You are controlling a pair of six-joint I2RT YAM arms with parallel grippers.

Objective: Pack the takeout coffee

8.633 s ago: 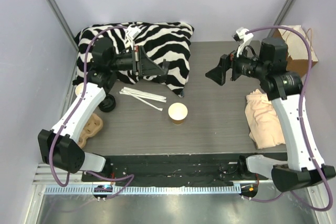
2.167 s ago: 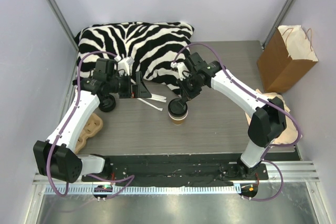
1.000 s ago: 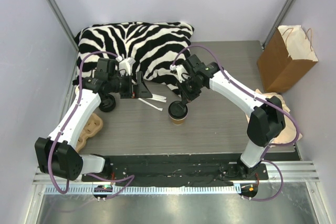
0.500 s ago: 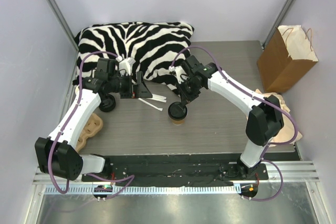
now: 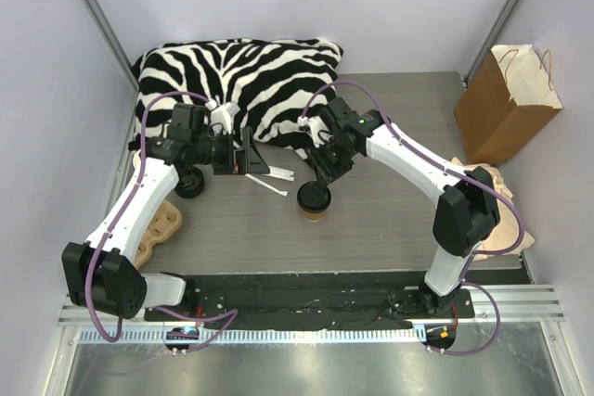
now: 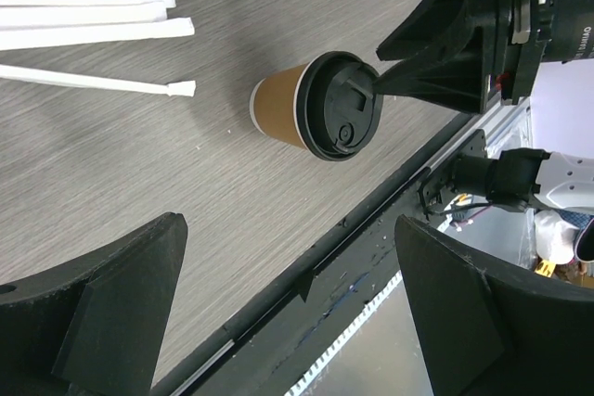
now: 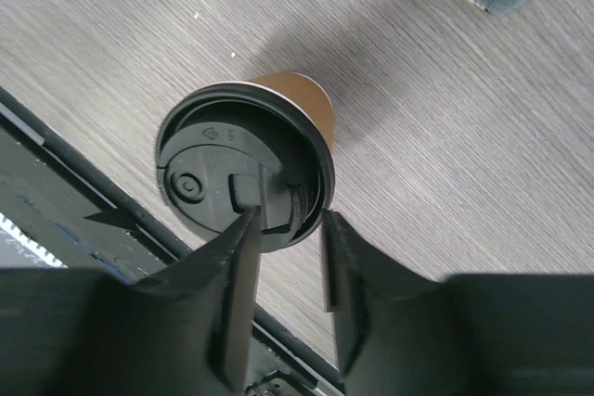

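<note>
The takeout coffee (image 5: 313, 201), a brown paper cup with a black lid (image 7: 223, 173) seated on it, stands upright on the grey table near the front edge. My right gripper (image 7: 290, 220) hangs just above it, open. One finger is over the lid top, the other outside the rim, with a gap on each side. My left gripper (image 5: 249, 157) is wide open to the cup's left, holding nothing. In the left wrist view the cup (image 6: 278, 110) shows with the right gripper (image 6: 394, 81) at its lid.
A brown paper bag (image 5: 506, 99) stands at the back right. A zebra pillow (image 5: 251, 76) lies at the back. White wrapped straws (image 5: 269, 175) lie left of the cup. A cardboard cup carrier (image 5: 160, 227) and a beige cloth (image 5: 497, 229) sit at the sides.
The cup was lidless; the right gripper brought the black lid onto it. In the last second its jaws have spread apart from the lid's rim. The left arm has come down and opened its gripper.
</note>
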